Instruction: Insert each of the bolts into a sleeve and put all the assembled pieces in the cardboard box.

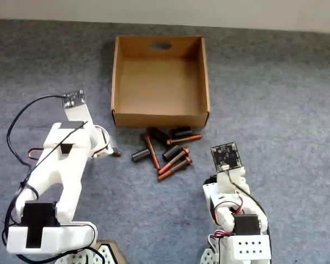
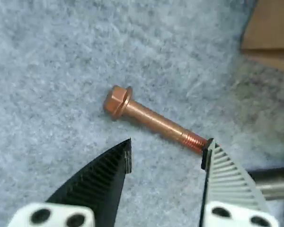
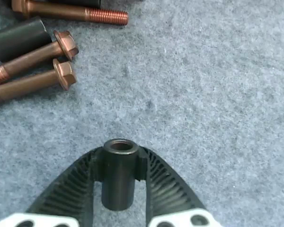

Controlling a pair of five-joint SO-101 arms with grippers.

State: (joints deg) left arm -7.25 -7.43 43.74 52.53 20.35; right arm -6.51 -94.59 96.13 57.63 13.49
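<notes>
The left gripper [image 2: 168, 151] hangs low over the grey-felted bench [image 1: 275, 110] with its fingers spread wide. A single copper bolt [image 2: 151, 118] lies flat on the felt just ahead of the fingertips, crosswise to the gap. Its hex head points away past the dark finger. Its threaded end lies right at the tip of the pale finger, and it looks to be touching, though the angle makes that hard to settle. Neither finger grips it. Beside the pale finger sits a grey rod-like shape [image 2: 274, 182], too blurred to name.

The right gripper [image 3: 119, 153] is pinching a black sleeve [image 3: 118, 184] between its ribbed fingers. The sleeve lies lengthwise in the grasp, and its open bore faces out past the fingertips. The sleeve is clamped close to that open end, above the felt.

In the high view, loose bolts [image 1: 175, 168] and dark sleeves [image 1: 140, 155] lie heaped together between the two arms, just in front of the cardboard box [image 1: 203, 82]. The box stands open at the far side of the bench. The lone bolt lies apart from the heap, on the left arm's side. The right arm's held sleeve is close beside the heap, just to its right.
</notes>
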